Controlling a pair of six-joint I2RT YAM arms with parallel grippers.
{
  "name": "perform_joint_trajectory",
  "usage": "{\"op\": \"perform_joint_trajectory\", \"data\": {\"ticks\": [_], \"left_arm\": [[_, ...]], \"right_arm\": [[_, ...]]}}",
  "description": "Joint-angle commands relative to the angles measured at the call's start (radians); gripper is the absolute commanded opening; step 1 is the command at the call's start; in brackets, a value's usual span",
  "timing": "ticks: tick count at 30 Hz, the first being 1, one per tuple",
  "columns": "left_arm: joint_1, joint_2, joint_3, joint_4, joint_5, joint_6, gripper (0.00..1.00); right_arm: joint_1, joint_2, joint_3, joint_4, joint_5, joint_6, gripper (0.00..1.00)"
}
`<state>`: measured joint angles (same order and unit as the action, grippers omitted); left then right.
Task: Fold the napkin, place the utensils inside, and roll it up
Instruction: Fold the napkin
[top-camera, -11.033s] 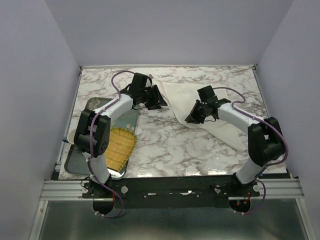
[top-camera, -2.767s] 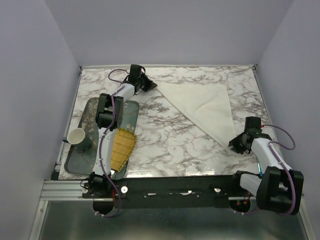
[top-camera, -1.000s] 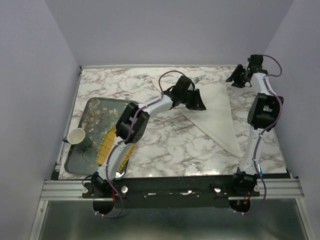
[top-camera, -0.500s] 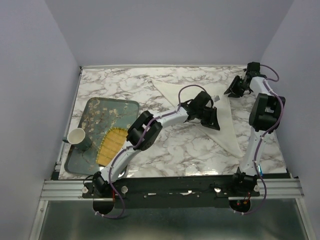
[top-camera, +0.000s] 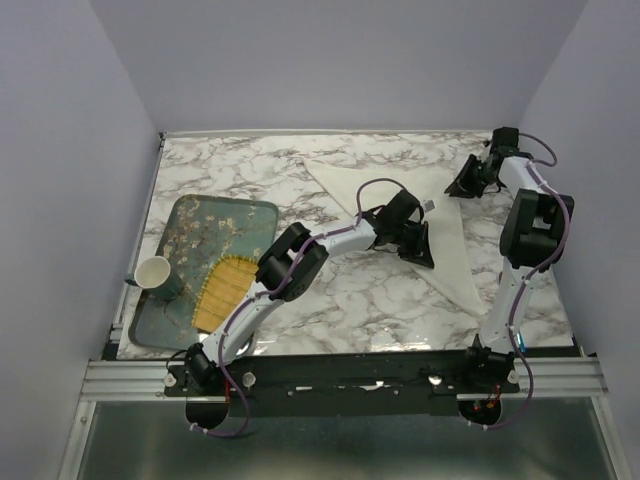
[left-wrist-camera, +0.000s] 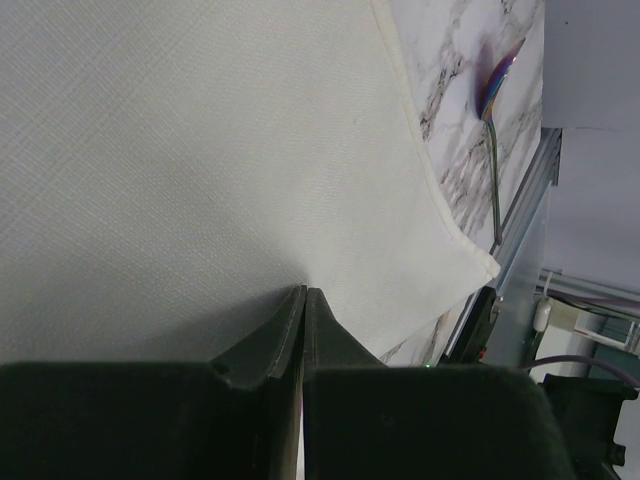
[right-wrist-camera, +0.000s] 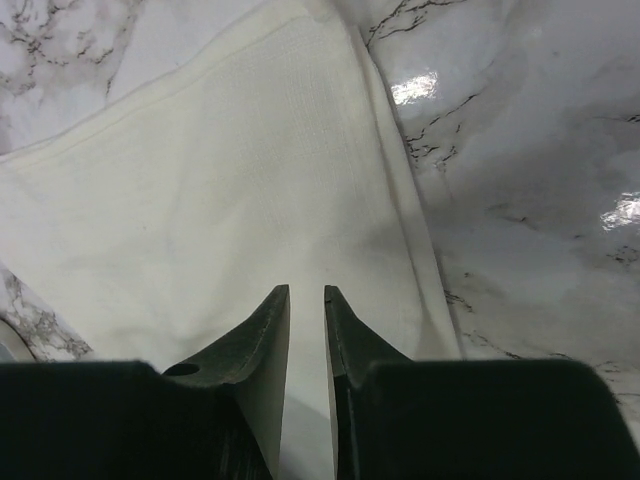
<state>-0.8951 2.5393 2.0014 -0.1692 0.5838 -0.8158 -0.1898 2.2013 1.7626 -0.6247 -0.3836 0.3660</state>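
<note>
Currently left pincer (left-wrist-camera: 304, 291) closed, tips touching napkin (left-wrist-camera: 200, 130); right pincer (right-wrist-camera: 306, 290) slightly parted over napkin corner.

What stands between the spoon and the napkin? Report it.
Nothing visible. The spoon lies on the marble tabletop beside the napkin, with only a strip of bare marble between them. The left gripper, shut with its tips on the napkin, has just flat cloth and bare marble between it and the spoon.

The napkin (top-camera: 452, 245) — cream-white cloth, folded into a triangle — lies on the tabletop (top-camera: 340, 290). The spoon (left-wrist-camera: 493, 150) — pink bowl, thin teal handle — lies just beside its hemmed edge.
</note>
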Motion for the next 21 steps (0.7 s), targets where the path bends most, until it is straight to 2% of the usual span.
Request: {"op": "perform_joint_trajectory", "data": {"ticks": [1, 6, 11, 13, 15, 21], "left_arm": [[-0.016, -0.033, -0.044, -0.067, -0.025, 0.018, 0.10], [-0.021, -0.033, -0.062, -0.092, -0.029, 0.032, 0.09], [-0.022, -0.037, -0.088, -0.105, -0.030, 0.047, 0.09], [-0.024, -0.045, -0.099, -0.108, -0.030, 0.053, 0.08], [-0.024, -0.053, -0.125, -0.112, -0.038, 0.066, 0.08], [-0.018, -0.067, -0.171, -0.136, -0.038, 0.110, 0.07]], "right_arm": [[0.006, 0.066, 0.037, 0.026, -0.020, 0.051, 0.27], [0.006, 0.110, 0.058, 0.029, 0.049, 0.123, 0.25], [0.004, 0.170, 0.152, -0.030, 0.103, 0.168, 0.25], [0.006, 0.211, 0.214, -0.100, 0.095, 0.172, 0.25], [0.006, 0.282, 0.345, -0.168, 0.086, 0.160, 0.25], [0.006, 0.348, 0.474, -0.193, 0.062, 0.163, 0.25]]}}
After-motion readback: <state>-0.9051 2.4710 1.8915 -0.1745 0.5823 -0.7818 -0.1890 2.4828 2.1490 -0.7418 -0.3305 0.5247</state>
